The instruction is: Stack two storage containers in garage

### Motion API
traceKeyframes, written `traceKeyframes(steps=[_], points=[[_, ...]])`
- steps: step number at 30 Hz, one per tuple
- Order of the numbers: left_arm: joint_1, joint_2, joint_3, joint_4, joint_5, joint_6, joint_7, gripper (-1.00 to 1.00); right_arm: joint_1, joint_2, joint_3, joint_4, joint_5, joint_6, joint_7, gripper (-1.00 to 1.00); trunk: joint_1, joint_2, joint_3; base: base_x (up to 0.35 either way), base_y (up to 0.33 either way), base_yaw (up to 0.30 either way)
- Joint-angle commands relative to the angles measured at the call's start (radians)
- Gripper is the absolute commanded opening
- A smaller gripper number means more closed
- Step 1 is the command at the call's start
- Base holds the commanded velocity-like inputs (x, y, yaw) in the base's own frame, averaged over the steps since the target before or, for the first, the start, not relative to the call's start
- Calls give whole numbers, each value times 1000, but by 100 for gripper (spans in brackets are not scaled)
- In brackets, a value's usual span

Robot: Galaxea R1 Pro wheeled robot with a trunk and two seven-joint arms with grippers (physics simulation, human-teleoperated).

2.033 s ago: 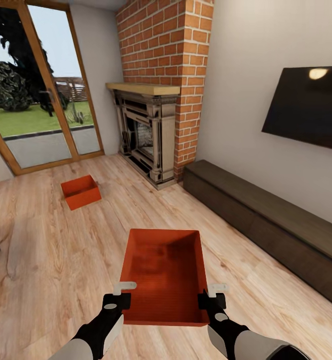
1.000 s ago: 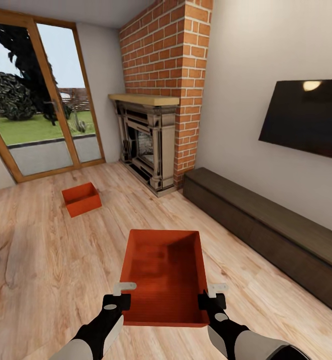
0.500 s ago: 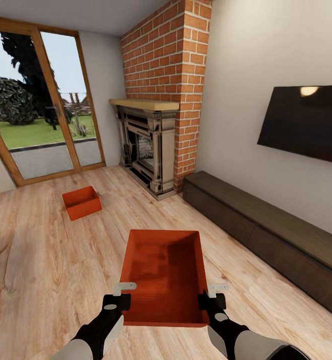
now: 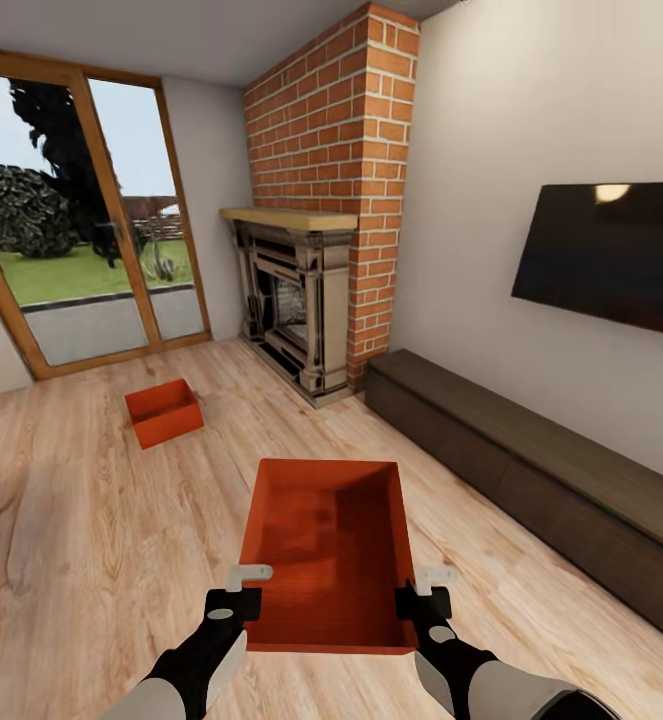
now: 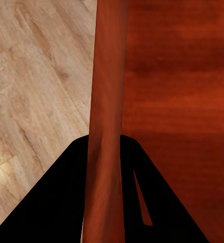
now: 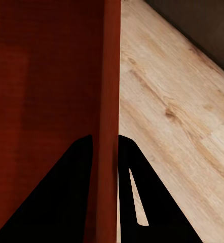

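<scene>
**One storage container held over the living room floor, a second resting near the fireplace**

Two orange-red storage containers are visible, both open-topped and both empty. The held container (image 4: 329,550) is carried level in front of the robot, above the light wood-plank floor (image 4: 101,540). It is rectangular, and its long axis runs straight away from the robot, with the far short wall facing the brick fireplace (image 4: 306,290).

Two grippers hold it, one on each long wall, close to the near corners. The left gripper (image 4: 241,588) pinches the left wall: in the left wrist view its dark fingers (image 5: 56,202) sit on either side of that thin wall (image 5: 106,126). The right gripper (image 4: 423,590) pinches the right wall the same way, its fingers (image 6: 152,202) straddling the wall (image 6: 108,126) in the right wrist view.

The second container (image 4: 164,411) sits on the floor to the left of the fireplace, well apart from the held one, turned at a slight angle.

To the right of the fireplace, a long dark low cabinet (image 4: 541,470) runs along the cream wall beneath one wall-mounted TV (image 4: 611,255). Left of the fireplace stand wood-framed glass doors (image 4: 81,220).
</scene>
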Motion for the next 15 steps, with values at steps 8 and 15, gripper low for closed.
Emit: traceKeyframes(steps=[8,15], points=[[0,1,65,0,5,8,27,-100,-1,0,-47,-2,-3,-14,-4,-100,0,-1,12,0,0,0],[0,1,65,0,5,8,27,-100,-1,0,-47,-2,-3,-14,-4,-100,0,-1,23,0,0,0]])
